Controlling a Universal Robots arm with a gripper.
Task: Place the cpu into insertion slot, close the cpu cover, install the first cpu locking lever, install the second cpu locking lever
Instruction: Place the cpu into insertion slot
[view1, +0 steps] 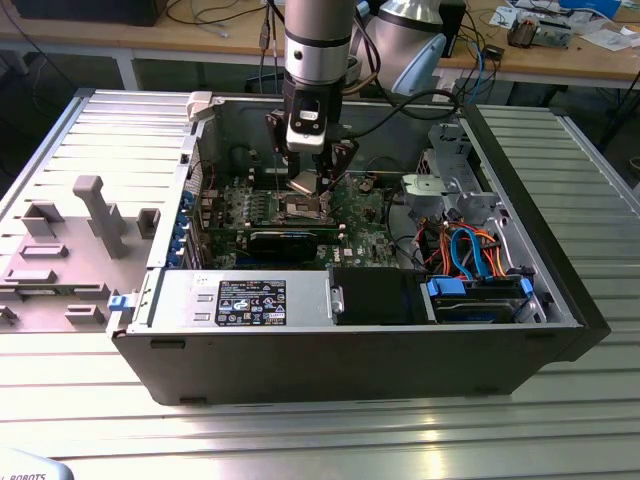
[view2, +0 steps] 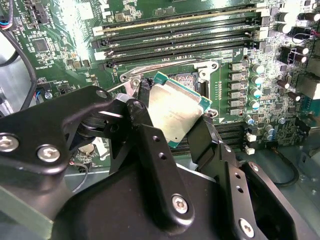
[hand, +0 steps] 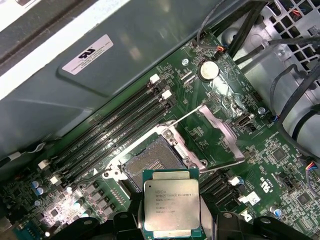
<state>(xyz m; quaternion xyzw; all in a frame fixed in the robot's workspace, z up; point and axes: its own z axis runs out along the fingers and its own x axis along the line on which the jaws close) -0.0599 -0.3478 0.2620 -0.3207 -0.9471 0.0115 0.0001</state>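
End effector (hand: 171, 222) clamps the cpu (hand: 171, 202) by opposite edges over the insertion slot (hand: 150, 162). Likely light, stiff, fragile: keep your grip on edges.

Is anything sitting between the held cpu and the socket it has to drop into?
Nothing visible does. The fingers grip the cpu by its edges, clear of the socket. In the first wrist view the socket lies bare, and its cover is swung open to one side, off the recess.
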